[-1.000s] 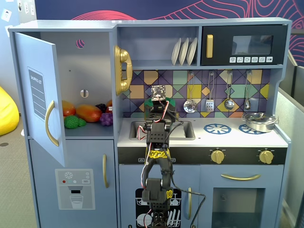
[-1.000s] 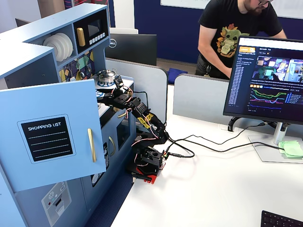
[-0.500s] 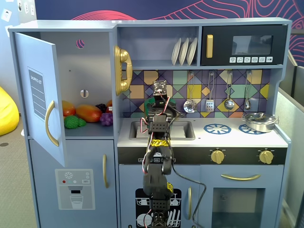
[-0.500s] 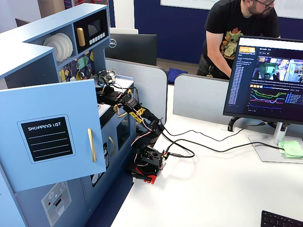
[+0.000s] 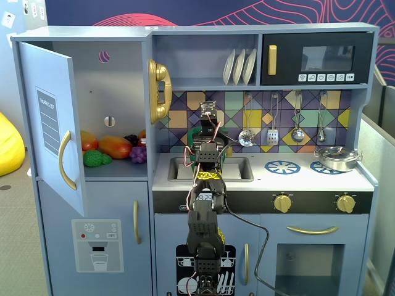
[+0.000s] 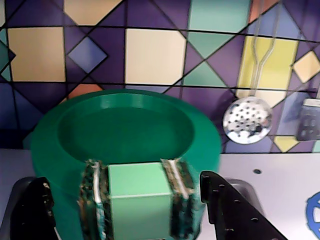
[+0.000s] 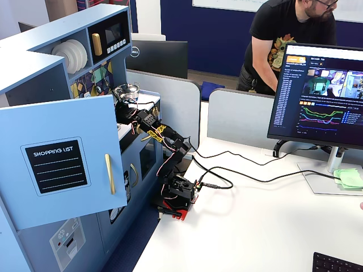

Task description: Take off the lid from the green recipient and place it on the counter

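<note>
The black two-finger claw (image 6: 135, 200) is sitting spread, its fingers on either side of the raised strap-like handle of the round flat green plastic lid (image 6: 125, 127), not yet pinching it. To do this step well, the fingers should be closing squarely on the pale green handle block between the two ribbed strips, then lifting straight up so the lid comes free of the rim without tipping the container. After that, a sideways carry to a bare stretch of the pale grey-white tabletop (image 6: 280, 175) to the right in the wrist view looks sensible.

The lid is sitting on the tall green plastic bucket-like container (image 5: 196, 134), which is standing behind the sink against the patterned tiles; the arm is covering most of it in a fixed view, so its exact footing is probably on the back ledge.
</note>
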